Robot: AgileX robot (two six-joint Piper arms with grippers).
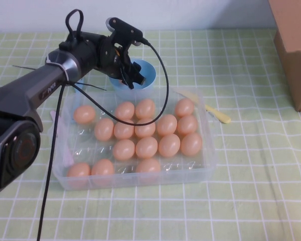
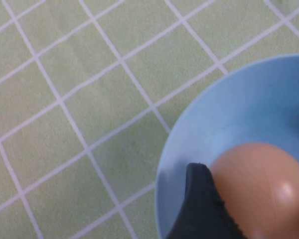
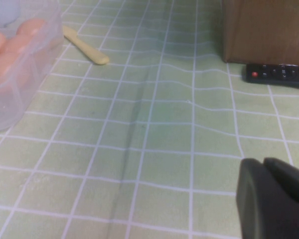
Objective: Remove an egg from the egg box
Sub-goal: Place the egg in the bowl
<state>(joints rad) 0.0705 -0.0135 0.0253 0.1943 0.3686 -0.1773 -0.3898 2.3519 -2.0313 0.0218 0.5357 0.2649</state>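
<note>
1 egg (image 2: 261,186) sits in the blue bowl (image 1: 149,75) by the part-open left gripper, just behind the egg box (image 1: 208,160) (right gripper (image 3: 274,199) low over bare cloth, closed, well apart).

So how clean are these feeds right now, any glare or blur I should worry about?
High view: even light, small glints on the egg box. Left wrist view: soft focus; highlight on the egg in the blue bowl. Right wrist view: right gripper blurred, tablecloth wrinkled.
</note>
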